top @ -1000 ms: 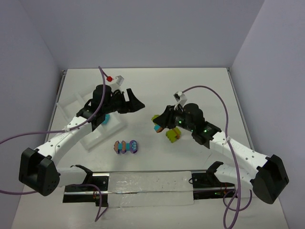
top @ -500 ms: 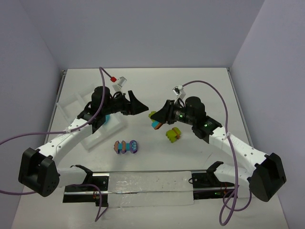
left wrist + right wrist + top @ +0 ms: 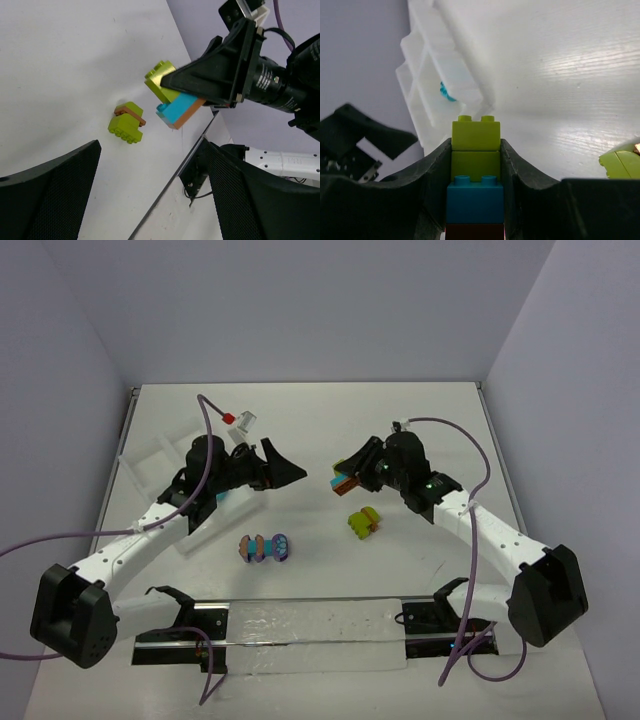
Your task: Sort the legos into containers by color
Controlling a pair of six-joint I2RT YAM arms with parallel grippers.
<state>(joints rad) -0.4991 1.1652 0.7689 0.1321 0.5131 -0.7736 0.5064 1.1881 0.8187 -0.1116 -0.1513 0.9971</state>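
**Q:** Classify the location.

**A:** Robotics laboratory, bench-top test cell.

**Q:** List the supporting evidence.

**A:**
1. A bare white table (image 3: 420,570) is enclosed on three sides by plain pale walls (image 3: 300,310).
2. The left arm (image 3: 130,540) and right arm (image 3: 490,535) are fixed to a mounting rail (image 3: 320,625) at the near table edge.
3. Exposed purple cable (image 3: 60,538) runs loose to the arms.
4. The work pieces are legos (image 3: 265,547) and a white compartment tray (image 3: 150,455), laid out as test items.

Ahead of left gripper (image 3: 283,464): bare gap, then brick stack (image 3: 341,480) clamped in right gripper (image 3: 348,470). Low beside right gripper: lime cluster (image 3: 363,522). Behind left gripper: tray (image 3: 150,455).
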